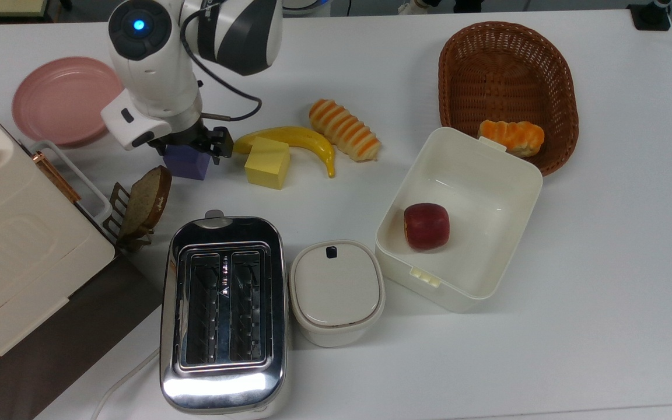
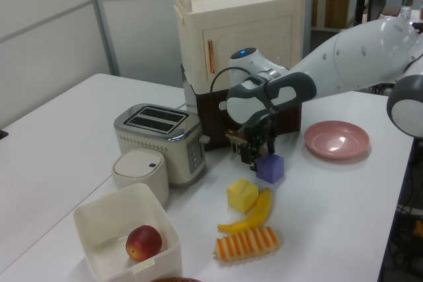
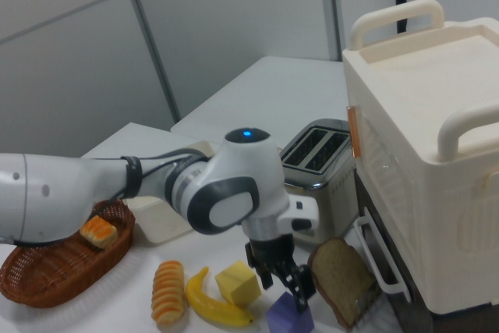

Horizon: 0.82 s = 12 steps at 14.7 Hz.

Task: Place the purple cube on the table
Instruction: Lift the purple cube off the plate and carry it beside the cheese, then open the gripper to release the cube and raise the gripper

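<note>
Between the slice of bread in its rack [image 1: 148, 198] and the yellow cube [image 1: 266, 163], the purple cube [image 1: 186, 161] sits on the white table [image 1: 604, 245], off the pink plate [image 1: 62, 99] at the top view's far left. The gripper [image 2: 256, 150] hovers just over its top; the jaws have let go. The block looks light, rigid and matte, so a pinch across two flat opposite faces should hold without slipping, and it seems unlikely to break. Toward the top view's right, the open white box [image 1: 483, 175] holds a red apple [image 1: 426, 226], and the wicker basket [image 1: 505, 64] holds a bread roll [image 1: 512, 137]. The small lidded white pot [image 1: 336, 291] is closed.
</note>
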{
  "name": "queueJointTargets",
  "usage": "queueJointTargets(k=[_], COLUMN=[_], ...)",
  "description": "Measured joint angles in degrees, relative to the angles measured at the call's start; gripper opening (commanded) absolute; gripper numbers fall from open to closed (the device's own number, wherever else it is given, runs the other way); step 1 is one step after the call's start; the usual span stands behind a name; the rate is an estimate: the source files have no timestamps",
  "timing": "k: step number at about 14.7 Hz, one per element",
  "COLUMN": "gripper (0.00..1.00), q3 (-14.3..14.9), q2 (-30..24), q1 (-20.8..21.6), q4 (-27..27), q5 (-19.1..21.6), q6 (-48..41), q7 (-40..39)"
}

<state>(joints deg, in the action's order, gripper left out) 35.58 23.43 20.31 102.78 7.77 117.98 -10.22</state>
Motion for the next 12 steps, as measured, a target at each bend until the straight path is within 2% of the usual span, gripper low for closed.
queueJointTargets(k=[2,4,6,7,9,12], gripper=[1.00,1.00,1.00,1.00,1.00,1.00], q3=[-1.76,-6.20,-14.33,-20.62,-27.63,-32.01], q2=[-2.40,-6.24,-10.04,-12.35,-15.00,-16.74], q1=[-0.20,-1.70,-6.02,-9.95,-14.64,-17.90], q4=[-0.74,-1.62,-2.87,-3.98,-5.57,-6.93], q5=[-1.19,-6.75,-11.00,-12.08,-12.29,-12.29], q6=[-0.98,-3.64,-7.69,-11.50,-17.42,-20.55], q7=[3.38,9.65,15.44,17.57,18.28,18.30])
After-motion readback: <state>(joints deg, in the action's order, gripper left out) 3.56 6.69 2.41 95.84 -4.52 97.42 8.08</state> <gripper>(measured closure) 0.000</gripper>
